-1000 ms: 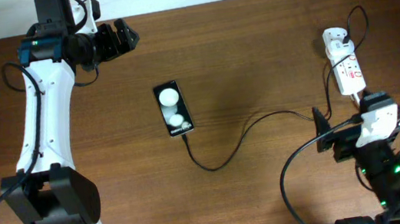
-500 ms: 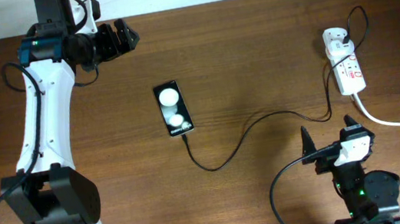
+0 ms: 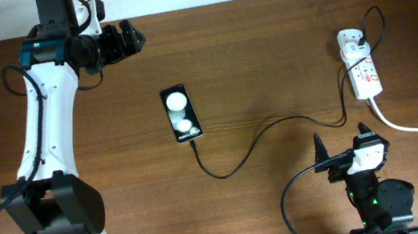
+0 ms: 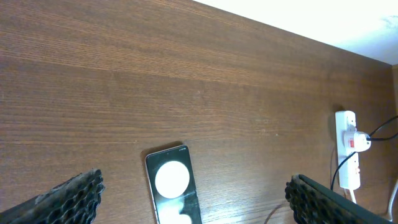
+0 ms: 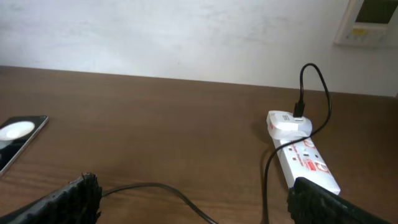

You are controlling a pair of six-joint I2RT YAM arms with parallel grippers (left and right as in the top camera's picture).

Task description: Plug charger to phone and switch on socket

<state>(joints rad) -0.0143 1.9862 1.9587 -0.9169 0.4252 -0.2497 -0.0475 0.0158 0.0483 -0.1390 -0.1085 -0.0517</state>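
Overhead view: wooden table [image 3: 264, 45] carries all items. Socket [image 3: 365, 76] lies at the far right, with the white adapter block [image 3: 350, 42] seated in its far end. Phone [image 3: 180, 114] lies near centre, well apart from the socket. Charger [image 3: 245, 148] cable runs from the adapter block to the phone's near short edge; full seating of the plug tip cannot be confirmed. Left gripper [image 3: 132, 36]: fingers spread wide, holding nothing, beyond the phone. Right gripper [image 3: 341, 133]: fingers spread wide, holding nothing, near the socket.

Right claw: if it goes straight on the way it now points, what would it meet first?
Probably the charger cable, which crosses just ahead of the open right claw. The claw's height is unclear, so it might pass above. The socket is off to the right.
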